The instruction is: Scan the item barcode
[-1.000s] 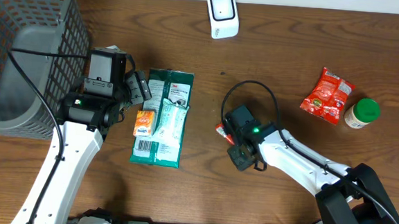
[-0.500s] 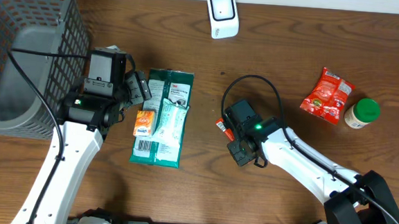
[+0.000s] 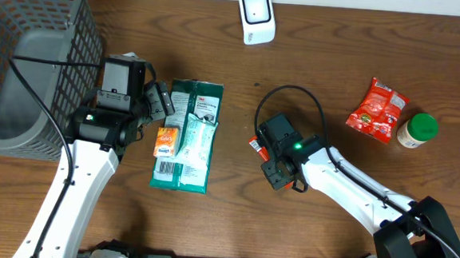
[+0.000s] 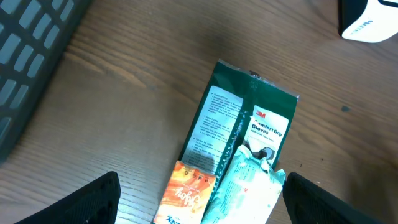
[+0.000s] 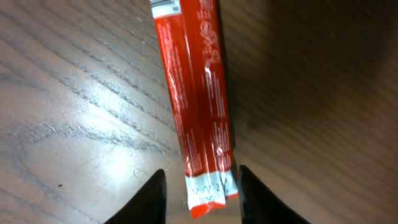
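Brown wood worktop (image 3: pixel 337 71), thin red stick sachet (image 5: pixel 199 93) flat just off centre, tail end between right hand (image 5: pixel 199 190) fingers standing slightly apart, not clamped; likely light, floppy, slick film, best pinched mid-length; left hand (image 4: pixel 202 196) gaping at 9 o'clock; white scanner (image 3: pixel 257 17) at 12 o'clock.

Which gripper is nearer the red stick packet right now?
Right. The right gripper straddles the end of the red stick packet, jaws either side. The left gripper hovers well away, over the green glove pack.
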Robot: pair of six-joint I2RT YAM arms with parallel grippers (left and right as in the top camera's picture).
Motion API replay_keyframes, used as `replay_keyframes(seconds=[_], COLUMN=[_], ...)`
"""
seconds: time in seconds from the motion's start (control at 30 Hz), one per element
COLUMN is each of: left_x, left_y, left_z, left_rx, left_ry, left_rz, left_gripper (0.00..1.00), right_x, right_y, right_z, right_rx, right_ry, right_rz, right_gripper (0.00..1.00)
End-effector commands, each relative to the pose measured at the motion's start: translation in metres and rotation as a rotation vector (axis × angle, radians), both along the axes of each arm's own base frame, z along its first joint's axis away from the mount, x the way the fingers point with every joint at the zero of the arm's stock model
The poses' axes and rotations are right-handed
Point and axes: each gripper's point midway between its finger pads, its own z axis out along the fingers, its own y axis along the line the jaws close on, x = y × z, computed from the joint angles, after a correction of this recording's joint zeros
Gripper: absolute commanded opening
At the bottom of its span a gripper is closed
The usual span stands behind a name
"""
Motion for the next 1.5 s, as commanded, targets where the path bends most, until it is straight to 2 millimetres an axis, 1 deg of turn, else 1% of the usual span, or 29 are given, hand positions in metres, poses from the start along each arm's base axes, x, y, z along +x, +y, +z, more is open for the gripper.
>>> replay_keyframes(seconds=[0.0,0.07,0.23,0.33,0.47,0.63,0.7,0.83,0.9,0.97,1.1,1.13,1.17,1.2,1.27,1.3,1.37,1.47], left_x=[0.001,0.001,0.001,0.001,0.001,0.001,0.001,0.001,0.001,0.001,0.001,0.001,0.001,0.001,0.001,0.001,0.001,0.001], left_y=[0.003,0.003,0.003,0.003,0.003,0.003,0.003,0.003,0.003,0.003,0.003,0.003,0.003,0.003,0.003,0.003,0.003,0.003], left_z=[0.0,0.0,0.0,0.0,0.0,0.0,0.0,0.0,0.001,0.0,0.0,0.0,0.0,0.0,0.0,0.0,0.0,0.0], left_rx=[0.013,0.013,0.013,0.013,0.013,0.013,0.013,0.013,0.013,0.013,0.013,0.013,0.013,0.013,0.013,0.013,0.013,0.011], left_ry=[-0.001,-0.001,-0.001,-0.001,-0.001,-0.001,-0.001,-0.001,-0.001,-0.001,-0.001,-0.001,-0.001,-0.001,-0.001,-0.001,-0.001,-0.001], left_rz=[0.003,0.003,0.003,0.003,0.003,0.003,0.003,0.003,0.003,0.003,0.003,0.003,0.003,0.003,0.003,0.003,0.003,0.005], left_gripper=[0.84,0.85,0.84,0.84,0.84,0.84,0.84,0.84,0.84,0.84,0.84,0.84,0.84,0.84,0.84,0.84,0.85,0.84], right_x=[-0.007,-0.009,-0.01,-0.011,-0.013,-0.009,-0.006,-0.001,-0.001,-0.004,-0.014,-0.017,-0.018,-0.018,-0.014,-0.007,0.001,0.016], right_y=[-0.005,-0.007,-0.009,-0.01,-0.017,-0.015,-0.009,0.018,0.033,0.046,0.063,0.068,0.072,0.074,0.077,0.079,0.081,0.079], right_z=[-0.007,-0.014,-0.025,-0.029,-0.033,-0.029,-0.02,0.009,0.024,0.034,0.05,0.056,0.066,0.07,0.085,0.1,0.115,0.127], right_rx=[-0.008,-0.005,0.0,0.006,-0.024,-0.02,-0.004,0.118,0.215,0.313,0.517,0.58,0.671,0.702,0.817,0.92,1.015,1.077], right_ry=[0.003,-0.002,-0.025,-0.028,-0.035,-0.043,-0.04,-0.019,0.003,0.042,0.165,0.2,0.241,0.253,0.28,0.284,0.272,0.256], right_rz=[0.0,0.0,-0.001,-0.001,-0.007,-0.008,-0.006,0.014,0.022,0.027,0.008,0.008,0.007,0.007,0.008,0.019,0.036,-0.009], right_gripper=[0.31,0.34,0.37,0.35,0.36,0.11,0.01,0.01,0.01,0.01,0.01,0.01,0.01,0.01,0.01,0.01,0.01,0.01])
